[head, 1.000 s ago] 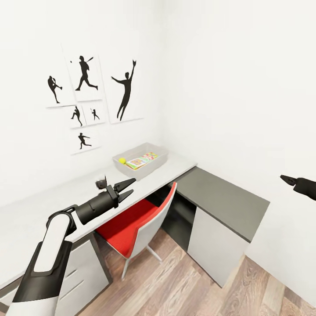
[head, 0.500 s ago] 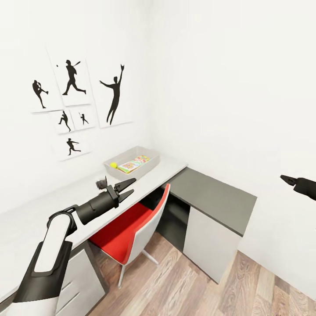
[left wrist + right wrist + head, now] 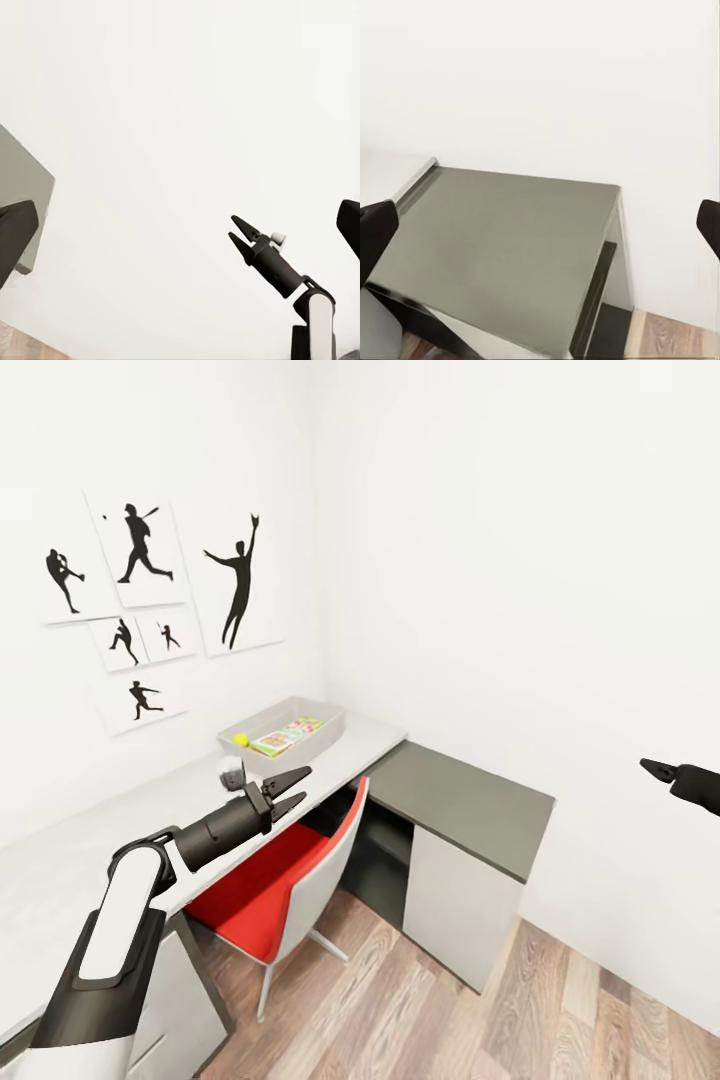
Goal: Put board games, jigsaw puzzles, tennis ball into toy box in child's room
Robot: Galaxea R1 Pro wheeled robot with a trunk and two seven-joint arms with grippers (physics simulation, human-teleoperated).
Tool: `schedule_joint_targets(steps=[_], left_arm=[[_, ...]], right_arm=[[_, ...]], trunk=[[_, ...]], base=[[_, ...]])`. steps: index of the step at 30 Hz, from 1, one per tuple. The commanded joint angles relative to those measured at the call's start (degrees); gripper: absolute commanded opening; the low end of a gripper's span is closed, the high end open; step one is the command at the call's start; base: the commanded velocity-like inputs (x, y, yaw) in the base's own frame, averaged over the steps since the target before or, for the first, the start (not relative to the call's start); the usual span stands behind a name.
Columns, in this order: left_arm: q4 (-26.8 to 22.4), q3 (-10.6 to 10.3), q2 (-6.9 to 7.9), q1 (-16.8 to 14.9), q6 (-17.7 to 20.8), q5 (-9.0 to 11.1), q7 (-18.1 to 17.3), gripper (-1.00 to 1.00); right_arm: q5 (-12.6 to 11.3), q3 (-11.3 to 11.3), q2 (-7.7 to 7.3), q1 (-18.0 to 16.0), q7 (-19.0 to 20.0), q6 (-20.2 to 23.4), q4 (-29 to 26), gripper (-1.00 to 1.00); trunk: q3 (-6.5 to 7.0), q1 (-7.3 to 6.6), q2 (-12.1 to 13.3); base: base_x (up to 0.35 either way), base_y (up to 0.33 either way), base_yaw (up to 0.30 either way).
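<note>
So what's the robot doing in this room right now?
It isn't holding anything. The left end effector is open and empty, out over the table near the red chair. The right end effector is out by the wall, also empty. At the far end of the table, the toy box already holds the tennis ball and a colourful flat box.

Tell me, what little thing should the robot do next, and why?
Probably keep turning away from the table to look for more toys. Both tools, the left tool and the right tool, are open and hold nothing. The toy box already holds the tennis ball and a colourful flat box, so other toys must be elsewhere.
</note>
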Motion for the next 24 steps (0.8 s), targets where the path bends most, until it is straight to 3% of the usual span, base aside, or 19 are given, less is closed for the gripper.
schedule_joint_targets(steps=[1,11,18,24], left_arm=[[0.0,0.1,-0.02,-0.1,0.2,-0.5,-0.5,1.00],[0.0,0.0,-0.09,0.0,0.3,-0.5,-0.5,1.00],[0.0,-0.1,-0.18,0.0,0.0,-0.5,-0.5,1.00],[0.0,-0.1,-0.13,0.0,0.0,-0.5,-0.5,1.00]], right_arm=[[-0.3,0.0,-0.02,-0.1,-0.1,0.3,0.0,1.00],[-0.2,0.4,0.12,-0.1,-0.1,-0.2,0.0,1.00],[-0.2,3.2,0.13,-0.1,-0.2,-0.2,0.0,1.00],[-0.2,3.4,0.13,-0.1,-0.3,-0.2,0.0,1.00]], trunk=[[-0.08,-0.02,-0.1],[-0.08,-0.02,-0.1],[-0.08,-0.02,-0.1],[-0.08,-0.02,-0.1]], base=[[-0.291,0.000,-0.014],[-0.327,0.000,-0.003],[-0.175,0.000,-0.230],[-0.019,0.000,-0.287]])
